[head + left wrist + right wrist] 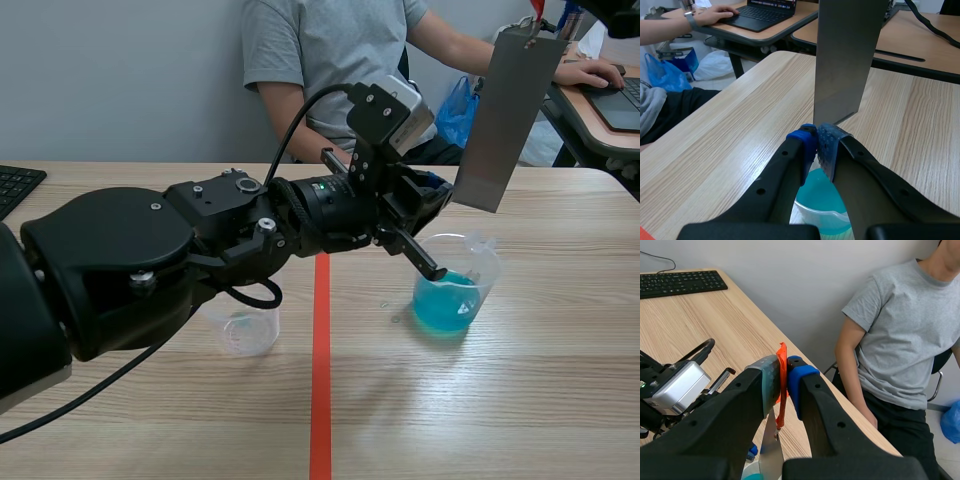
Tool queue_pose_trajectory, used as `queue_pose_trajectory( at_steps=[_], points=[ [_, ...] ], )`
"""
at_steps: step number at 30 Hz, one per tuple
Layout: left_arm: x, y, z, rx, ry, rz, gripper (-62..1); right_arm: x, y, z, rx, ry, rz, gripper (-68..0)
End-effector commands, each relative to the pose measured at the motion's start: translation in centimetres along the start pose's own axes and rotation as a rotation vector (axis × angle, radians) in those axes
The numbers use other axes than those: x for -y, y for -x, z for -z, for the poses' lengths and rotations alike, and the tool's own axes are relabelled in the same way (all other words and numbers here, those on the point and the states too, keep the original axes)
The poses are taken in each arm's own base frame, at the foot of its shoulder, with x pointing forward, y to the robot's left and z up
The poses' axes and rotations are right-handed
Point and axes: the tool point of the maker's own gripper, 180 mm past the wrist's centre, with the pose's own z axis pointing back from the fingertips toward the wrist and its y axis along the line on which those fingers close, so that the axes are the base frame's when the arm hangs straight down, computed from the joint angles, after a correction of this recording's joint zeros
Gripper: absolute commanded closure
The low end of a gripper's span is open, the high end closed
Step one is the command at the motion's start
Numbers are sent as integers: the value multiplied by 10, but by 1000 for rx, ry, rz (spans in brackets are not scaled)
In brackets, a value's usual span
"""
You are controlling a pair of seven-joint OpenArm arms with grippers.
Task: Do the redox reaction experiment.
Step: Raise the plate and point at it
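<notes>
A clear beaker (457,295) of blue liquid stands on the table right of the red tape line. My left gripper (432,268) is shut on nothing, its fingertips well above the beaker. In the left wrist view the left gripper (817,142) has its pads touching. A grey metal plate (505,120) hangs tilted in the air above and behind the beaker. My right gripper (540,15) holds it from above. In the right wrist view the right gripper (785,377) is shut on the plate's orange tab, and the plate (771,452) hangs below.
A small empty plastic beaker (245,328) stands left of the tape line, partly under my left arm. A black keyboard (15,185) lies at the table's far left. A person in a grey shirt (330,50) sits across the table, one hand on a laptop (620,100) at a side desk.
</notes>
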Motion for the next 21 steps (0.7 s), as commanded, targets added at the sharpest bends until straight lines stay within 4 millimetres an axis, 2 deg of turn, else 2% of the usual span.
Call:
queue_pose_trajectory(
  at_steps=[1,14,17,21],
  points=[
    [-1,-18,3,54,-1,3,-46,2,-9,-2,21,-3,-21,-11],
    [-6,-14,-3,46,-9,9,-46,2,-9,-2,21,-4,-21,-11],
    [-12,-2,-14,30,-24,9,-46,2,-10,-2,23,-5,-19,-11],
    [-19,18,-43,1,-45,12,-46,2,-10,-2,23,-5,-19,-11]
  ],
)
